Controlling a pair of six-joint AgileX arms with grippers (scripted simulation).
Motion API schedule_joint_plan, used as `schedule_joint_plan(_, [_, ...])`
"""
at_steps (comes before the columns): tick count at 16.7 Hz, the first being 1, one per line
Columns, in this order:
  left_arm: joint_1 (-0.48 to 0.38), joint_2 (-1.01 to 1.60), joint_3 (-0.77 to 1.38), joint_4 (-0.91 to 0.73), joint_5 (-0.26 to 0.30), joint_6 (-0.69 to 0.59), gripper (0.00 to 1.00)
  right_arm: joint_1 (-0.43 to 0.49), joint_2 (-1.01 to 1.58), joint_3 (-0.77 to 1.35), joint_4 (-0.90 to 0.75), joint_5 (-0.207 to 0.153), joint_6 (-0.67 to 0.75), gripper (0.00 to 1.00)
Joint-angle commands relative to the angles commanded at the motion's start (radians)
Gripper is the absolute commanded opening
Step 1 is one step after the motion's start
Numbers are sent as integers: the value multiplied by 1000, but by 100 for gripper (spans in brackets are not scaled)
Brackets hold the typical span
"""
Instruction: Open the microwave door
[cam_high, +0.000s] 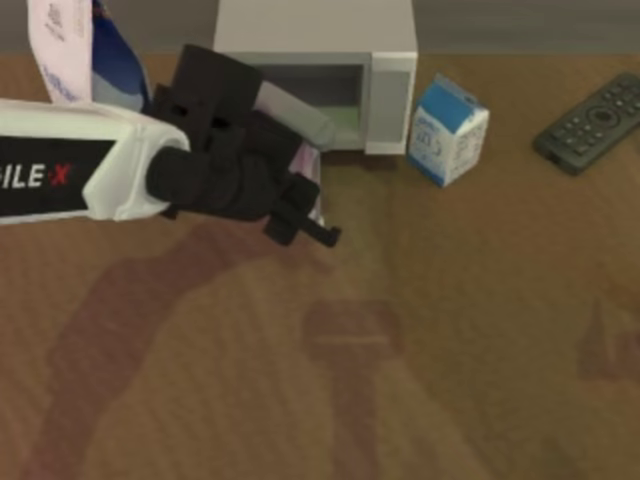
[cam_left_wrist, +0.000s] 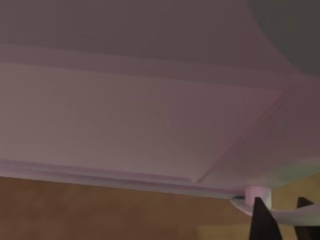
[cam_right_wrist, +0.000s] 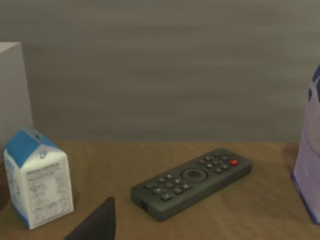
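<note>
Brown wood grain covers the tabletop (cam_high: 470, 330), and most of its near half is bare, so there is lots of room there. My left arm comes in from the left side and reaches across to the front of the silver microwave (cam_high: 320, 40) at the far edge. Its black left claw (cam_high: 305, 215) sits low, just in front of the microwave door (cam_high: 295, 115). The door is swung part way out, and the pale inside of the microwave shows behind it. From the left wrist view the door (cam_left_wrist: 140, 125) fills nearly the whole picture, very close, with two dark fingertips (cam_left_wrist: 262, 220) poking up beside its lower edge. I cannot tell if the claw is open or closed, or if it has hold of the door. A blue and white milk carton (cam_high: 450, 130) stands just to the right of the microwave, close to its grey control strip. A dark remote (cam_high: 592, 122) lies farther right, near the far right corner. A blue and white bag (cam_high: 85, 50) stands at the far left, behind the arm. My right arm is out of the top view; its wrist view faces the carton and remote.
</note>
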Motion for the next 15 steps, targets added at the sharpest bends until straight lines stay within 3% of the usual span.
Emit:
schedule_joint_plan(6, [29,-15,-14,-7,38,56,0,0,0,0,0,0,0,100])
schedule_joint_plan(15, [29,-15,-15,-7,38,57,0,0,0,0,0,0,0,100])
